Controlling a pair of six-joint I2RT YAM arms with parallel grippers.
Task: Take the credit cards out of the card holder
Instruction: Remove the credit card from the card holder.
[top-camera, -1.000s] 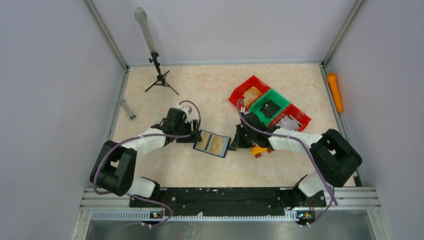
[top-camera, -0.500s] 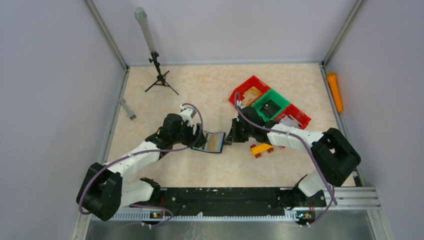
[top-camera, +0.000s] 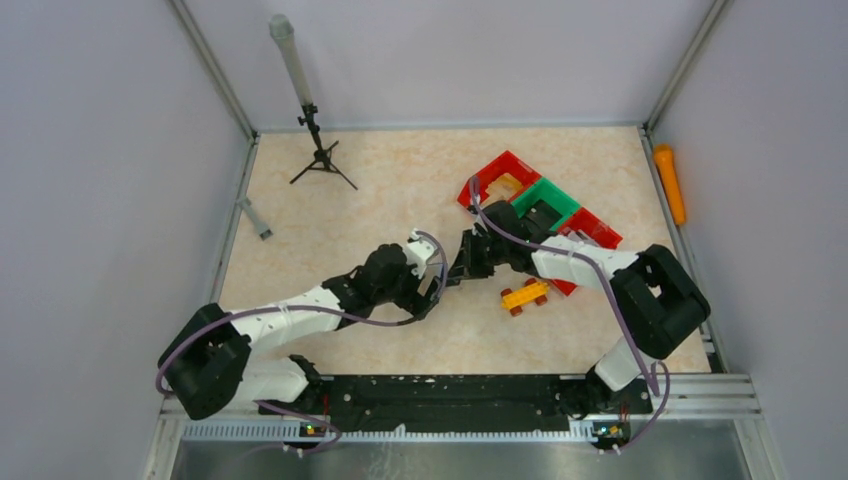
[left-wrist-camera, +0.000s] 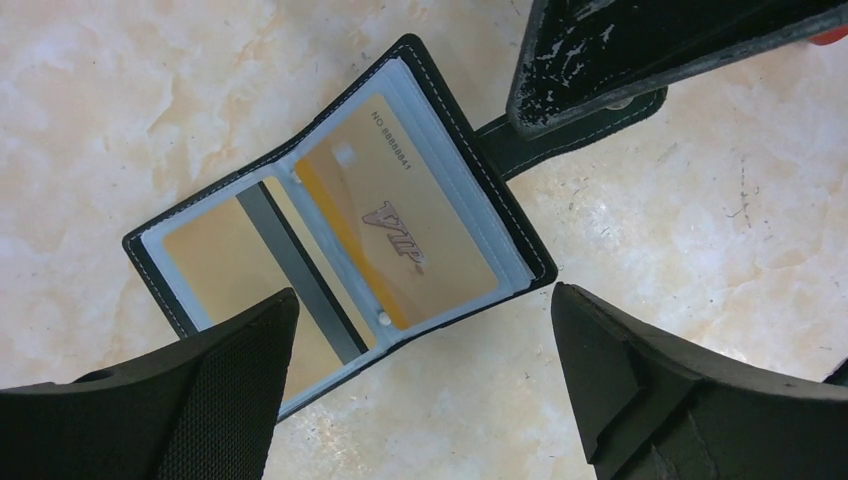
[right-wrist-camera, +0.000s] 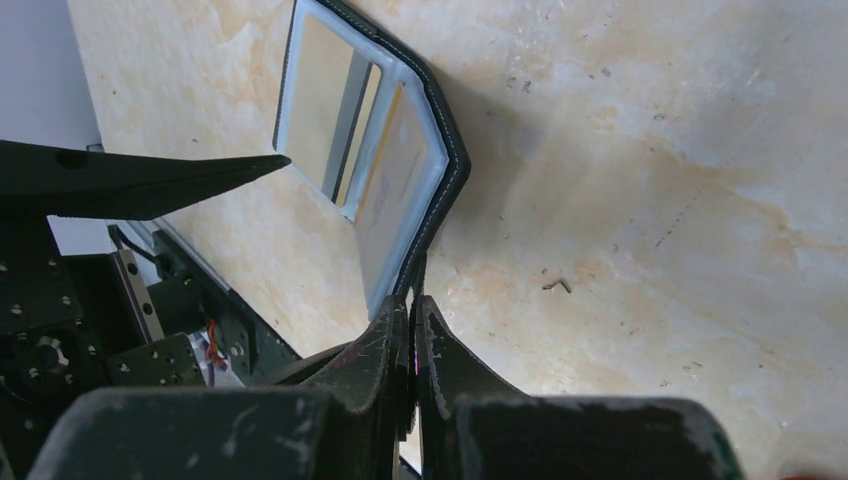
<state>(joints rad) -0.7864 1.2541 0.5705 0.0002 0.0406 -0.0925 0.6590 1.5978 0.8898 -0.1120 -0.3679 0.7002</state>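
The card holder (left-wrist-camera: 455, 150) is held open above the counter (left-wrist-camera: 150, 80) by its strap, between the two hands. Two cards are seated in its clear sleeves: a gold card (left-wrist-camera: 400, 220) marked "VIP", with a number line beginning "NO 8888", and a second card (left-wrist-camera: 215, 250) shown stripe side up. The strap tab (left-wrist-camera: 510, 150) is clamped by the fully closed right hand (right-wrist-camera: 412, 300). The left hand (left-wrist-camera: 420, 300) is spread wide above the holder, with nothing held.
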